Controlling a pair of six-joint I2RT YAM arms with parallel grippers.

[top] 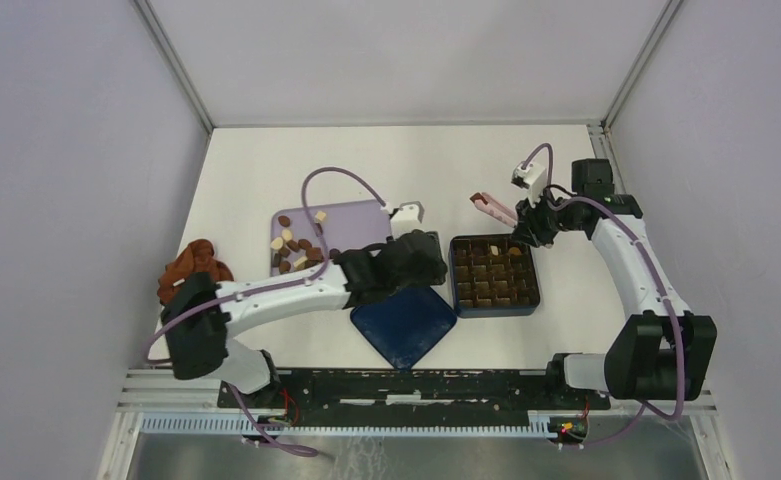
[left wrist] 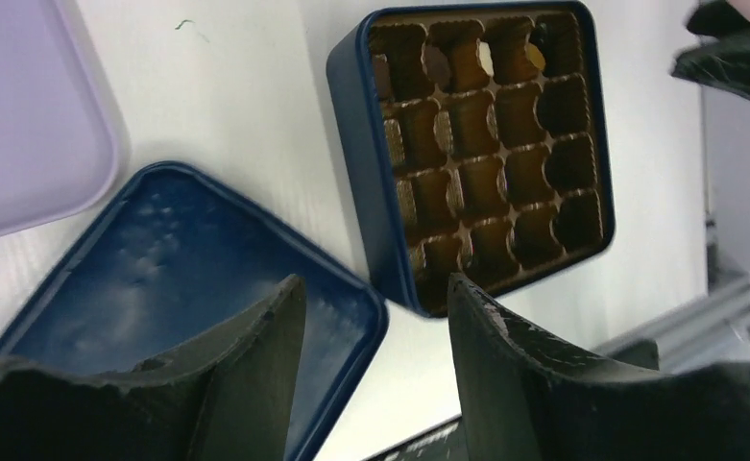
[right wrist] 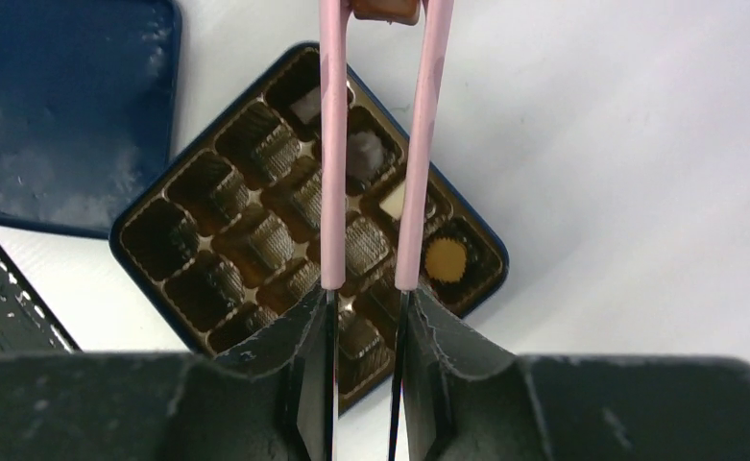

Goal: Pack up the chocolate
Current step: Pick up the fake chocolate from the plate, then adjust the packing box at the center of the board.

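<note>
Just left of the dark blue square tin box (top: 455, 282) with its gold divider insert, the left gripper (left wrist: 375, 288) hovers over the flat dark blue lid (top: 404, 325), jaws parted and empty. Above the box, the right gripper (right wrist: 366, 303) squeezes slim pink tongs (right wrist: 332, 144), whose tips clamp a brown chocolate piece (right wrist: 385, 10). A few pieces sit in the box's cells; most loose chocolates (top: 296, 250) lie on the lavender tray (top: 351, 215) farther left.
</note>
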